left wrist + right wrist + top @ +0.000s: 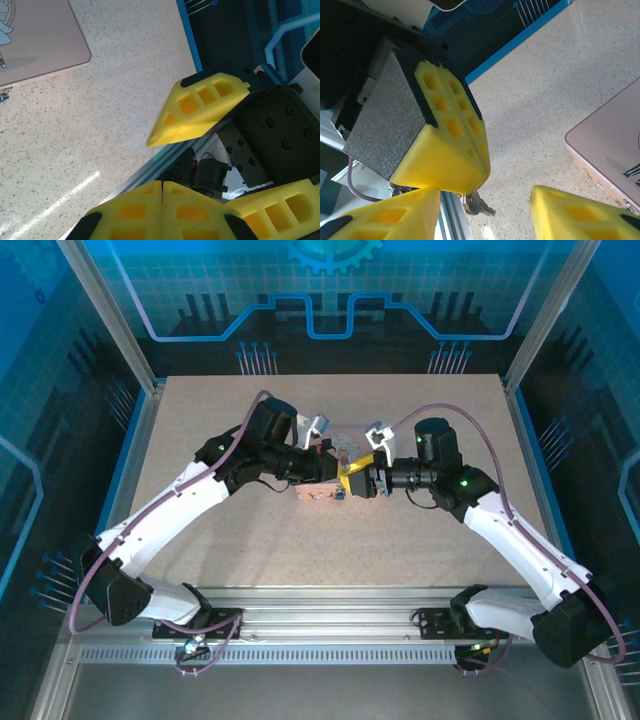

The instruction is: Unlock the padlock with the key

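My left gripper (162, 183) is shut, its yellow pads pressed flat together. In the right wrist view its closed tips (479, 181) pinch the head of the key (476, 204), a small metal key that dangles below them over the table. My right gripper (486, 199) is open; the key hangs in the gap between its two fingers and touches neither. Both grippers (345, 483) (369, 480) meet tip to tip at the table's middle, above the pink box (320, 487). The padlock is hidden.
The pink box (35, 45) lies flat on the speckled table (100, 140), its corner also in the right wrist view (610, 145). The right gripper's yellow fingers (200, 107) hang in front of the left wrist camera. Blue walls (120, 430) edge the table.
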Controlling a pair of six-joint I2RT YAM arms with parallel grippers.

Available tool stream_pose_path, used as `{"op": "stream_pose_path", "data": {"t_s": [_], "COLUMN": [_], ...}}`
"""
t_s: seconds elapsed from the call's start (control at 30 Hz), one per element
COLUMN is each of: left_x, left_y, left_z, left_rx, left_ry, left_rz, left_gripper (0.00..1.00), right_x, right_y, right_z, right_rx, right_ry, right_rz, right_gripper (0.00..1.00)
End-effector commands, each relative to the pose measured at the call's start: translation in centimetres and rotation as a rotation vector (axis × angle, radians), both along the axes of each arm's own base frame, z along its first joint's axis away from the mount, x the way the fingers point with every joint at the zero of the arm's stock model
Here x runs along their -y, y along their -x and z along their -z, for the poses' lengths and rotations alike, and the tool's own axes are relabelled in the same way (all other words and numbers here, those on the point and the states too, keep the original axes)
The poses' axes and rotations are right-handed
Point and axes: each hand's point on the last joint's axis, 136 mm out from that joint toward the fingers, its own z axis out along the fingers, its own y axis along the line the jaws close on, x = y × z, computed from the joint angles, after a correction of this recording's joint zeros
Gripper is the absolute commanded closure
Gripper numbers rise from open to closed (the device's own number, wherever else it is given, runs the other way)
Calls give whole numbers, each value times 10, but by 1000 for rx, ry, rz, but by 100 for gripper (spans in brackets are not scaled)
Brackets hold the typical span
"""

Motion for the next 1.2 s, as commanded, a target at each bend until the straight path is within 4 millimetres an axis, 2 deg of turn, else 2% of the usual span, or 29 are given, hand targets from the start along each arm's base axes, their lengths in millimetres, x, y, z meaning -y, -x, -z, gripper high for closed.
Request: {"op": "stream_pose_path", "data": {"t_s": [0.0,0.3,0.57,0.7,0.77,0.87,1.03,1.17], "left_x": [12,15,18,18,19,19,18,17], "left_y": [7,8,12,12,13,14,15,15], "left_z": [-31,-31,-29,-27,-27,-23,-16,-16], "left_rx": [64,52,32,28,28,21,9,15], "left_ry": [74,88,99,96,99,90,70,61], "left_rz": [59,68,96,101,109,117,125,121], "left_gripper": [100,100,100,100,100,100,100,100], "right_x": [4,7,-2,-4,-4,-4,-1,2], "right_y": [9,10,9,9,9,10,11,15], "right_z": [6,5,-4,-8,-8,-10,-13,-12], "right_rx": [2,18,26,32,31,37,53,57], "right_ry": [10,-5,-25,-24,-20,-14,4,14], "right_rz": [-11,1,-37,-49,-52,-53,-42,-51], "right_gripper": [41,38,46,55,57,56,49,50]}}
